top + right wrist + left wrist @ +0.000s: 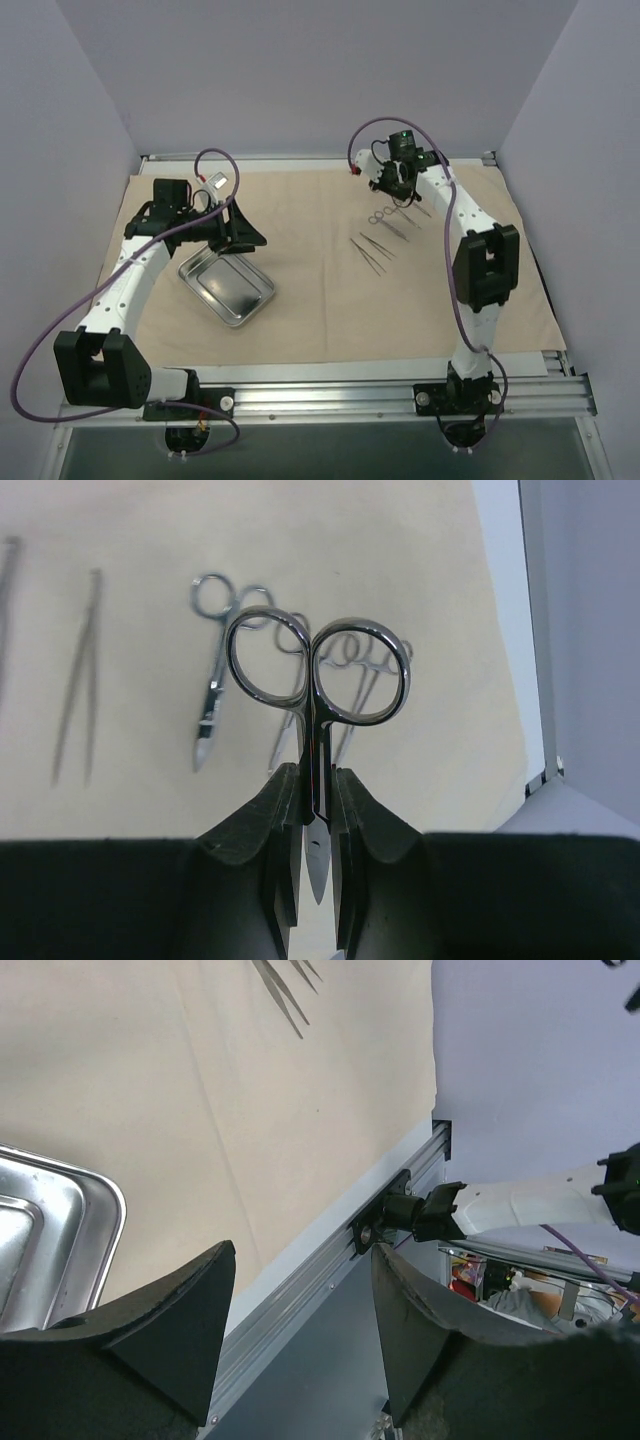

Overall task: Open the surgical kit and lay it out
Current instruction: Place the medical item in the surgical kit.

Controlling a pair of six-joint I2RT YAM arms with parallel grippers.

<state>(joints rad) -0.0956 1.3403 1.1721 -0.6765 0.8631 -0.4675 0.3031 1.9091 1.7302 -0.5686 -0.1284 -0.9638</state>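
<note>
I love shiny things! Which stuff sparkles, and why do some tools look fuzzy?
Right wrist view: the scissors in the right hand look sharp, the tools lying on the cloth behind are fuzzy, out of focus. Left wrist view: the tray shines with bright streaks. Top view: even light, soft shadows.

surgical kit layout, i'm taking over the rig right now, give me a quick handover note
Left gripper: open and empty, next to the tray.
Right gripper: shut on a pair of scissors, held above the laid-out tools.
Cloth wrap: spread flat on the table. The tray sits on its left part and is empty.
Tweezers, small scissors and forceps lie side by side on the right part of the wrap.
Done: wrap opened, tray out, several tools laid out.
Left: probably just setting the held scissors down beside the others.
</note>
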